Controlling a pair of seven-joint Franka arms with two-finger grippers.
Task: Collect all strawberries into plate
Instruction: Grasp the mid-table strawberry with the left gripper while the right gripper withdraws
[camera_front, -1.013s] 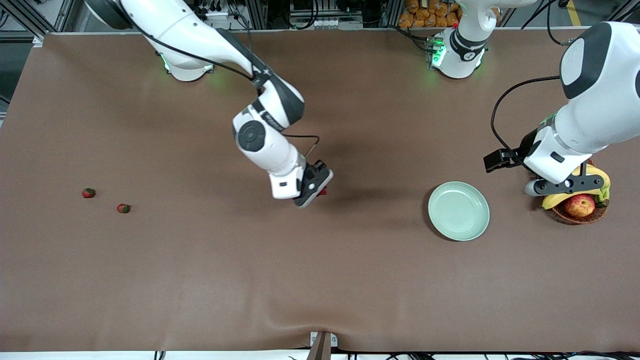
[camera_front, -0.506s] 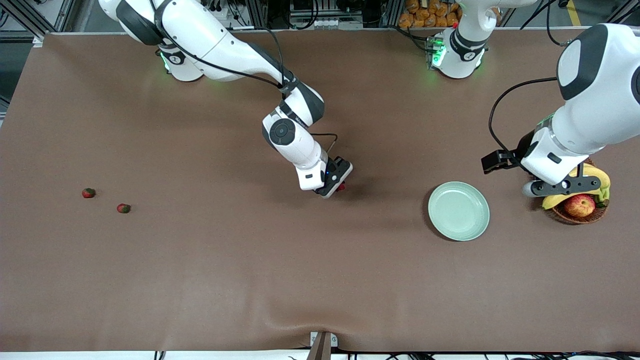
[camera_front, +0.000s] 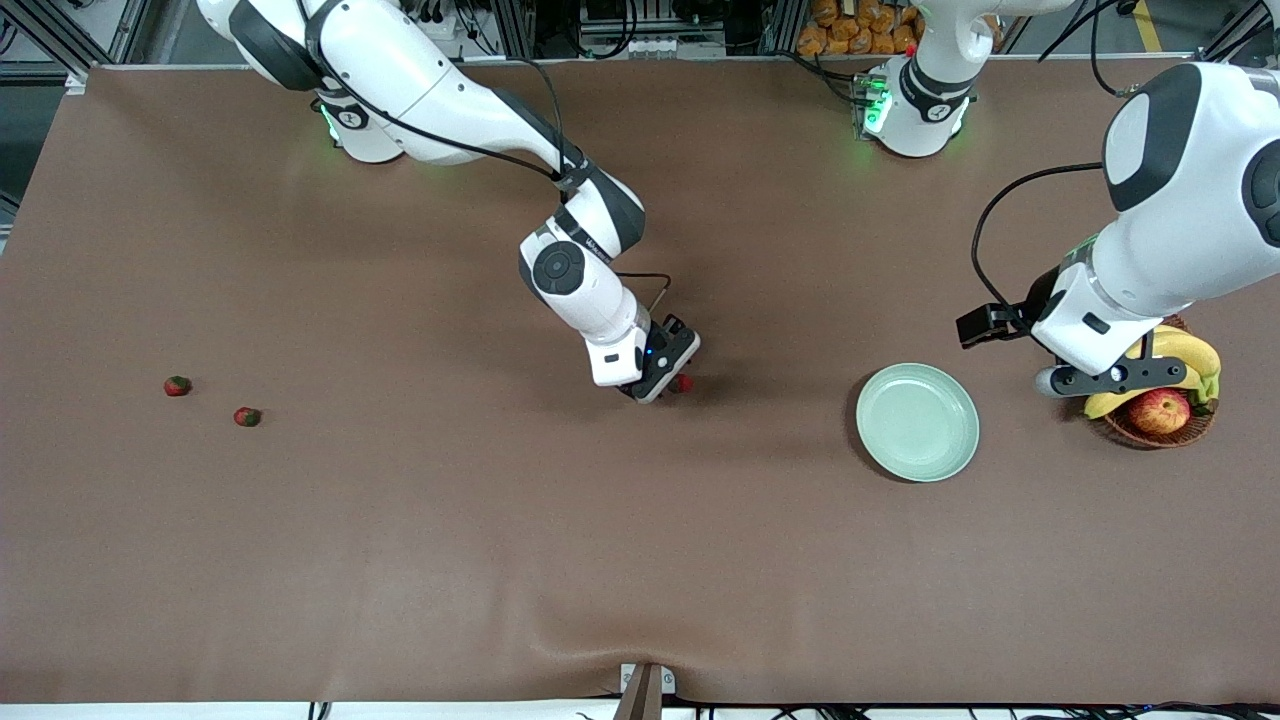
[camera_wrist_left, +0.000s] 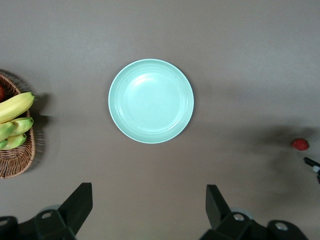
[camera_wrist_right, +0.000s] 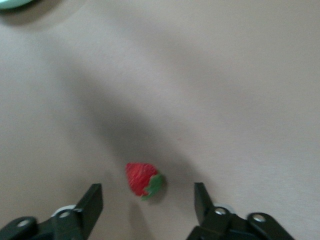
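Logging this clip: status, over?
Right hand open, strawberry loose below fingers, short of plate. Left hand open, waiting over plate. Two strawberries remain.

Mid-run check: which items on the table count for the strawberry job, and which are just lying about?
Job items:
- strawberry below the open right gripper fingers
- two strawberries far from the right arm's end
- plate

Lying about:
- wicker basket with bananas and apple, to one side of the open left gripper

Lighting the brown table (camera_front: 400, 560) evenly from overhead — casting soft, diffuse shadows under both arms. Blurring slightly in the right wrist view, softening the strawberry (camera_wrist_right: 143, 180) beside a dark smear of shadow. Catching faint sheen on the plate (camera_wrist_left: 151, 101) — staying sharp in the left wrist view
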